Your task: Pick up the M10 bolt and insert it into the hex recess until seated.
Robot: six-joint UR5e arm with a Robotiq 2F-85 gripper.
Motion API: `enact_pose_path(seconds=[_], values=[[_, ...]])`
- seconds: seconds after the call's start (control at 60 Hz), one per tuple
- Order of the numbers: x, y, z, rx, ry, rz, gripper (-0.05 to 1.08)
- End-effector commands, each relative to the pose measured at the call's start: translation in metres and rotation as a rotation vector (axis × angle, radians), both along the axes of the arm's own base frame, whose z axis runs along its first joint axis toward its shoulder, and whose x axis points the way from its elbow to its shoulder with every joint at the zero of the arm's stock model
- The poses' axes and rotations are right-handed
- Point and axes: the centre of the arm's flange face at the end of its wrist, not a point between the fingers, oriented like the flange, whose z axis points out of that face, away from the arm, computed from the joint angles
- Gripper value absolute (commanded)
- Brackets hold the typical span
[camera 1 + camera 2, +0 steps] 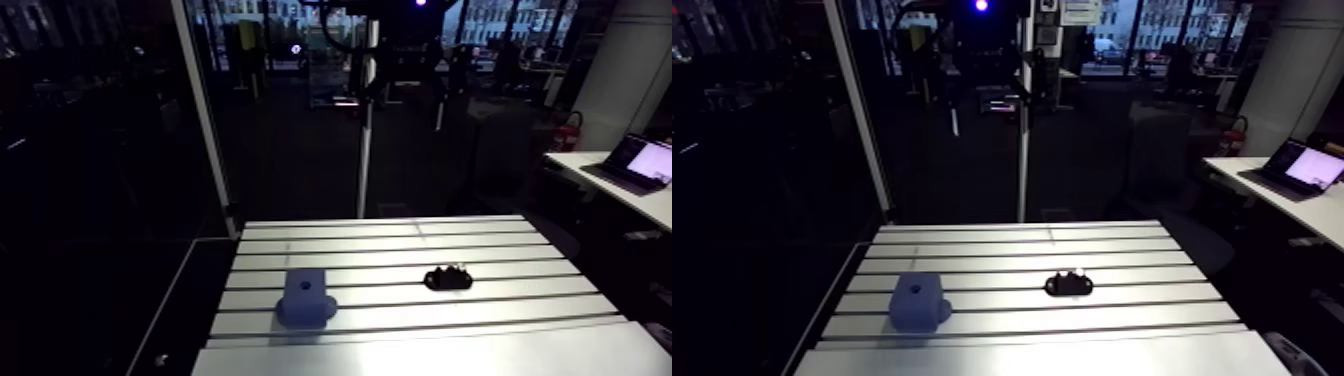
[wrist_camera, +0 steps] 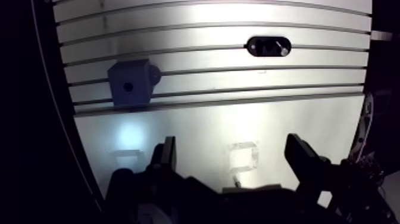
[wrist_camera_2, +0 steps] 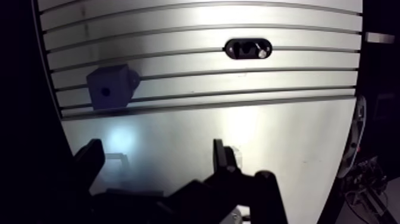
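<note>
Two things sit on the slotted metal table point(image 2: 238, 113): a blue block point(image 2: 130, 82) and a small black holder point(image 2: 268, 46). They are well apart from each other, with bare table between them.

The blue block has a dark hole point(image 2: 127, 87) in its top face. I cannot tell the shape of the hole from here. A round knob sticks out from one side of the block. In the arm view the block stands nearer the front of the table than the holder does.

The black holder is long with round ends, and it lies flat along the table's slots. A small shiny bit shows at one end of it. This looks like the bolt point(image 2: 284, 52), resting in the holder. It is too small to say more about it.

The gripper point(image 2: 232, 143) hangs above the plain, smooth part of the table, away from both things. Its two dark fingers point(image 2: 168, 152) are spread wide apart and nothing is between them, so it holds nothing. The block lies ahead of one finger. The holder lies farther ahead, more in line with the other finger. The bolt is not in the block's hole.
</note>
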Motion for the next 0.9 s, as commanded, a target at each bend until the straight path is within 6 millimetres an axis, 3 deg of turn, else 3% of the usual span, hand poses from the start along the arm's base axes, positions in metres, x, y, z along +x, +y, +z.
enact_pose_path(seconds=[0.017,0.717,0.9], values=[[0.028,-0.003,0.0,0.008,-0.012,0.021,0.01],[0.025,-0.002,-0.004,0.023,-0.015,0.026,0.01],[0.021,0.007,-0.013,0.033,-0.014,0.105,0.01]])
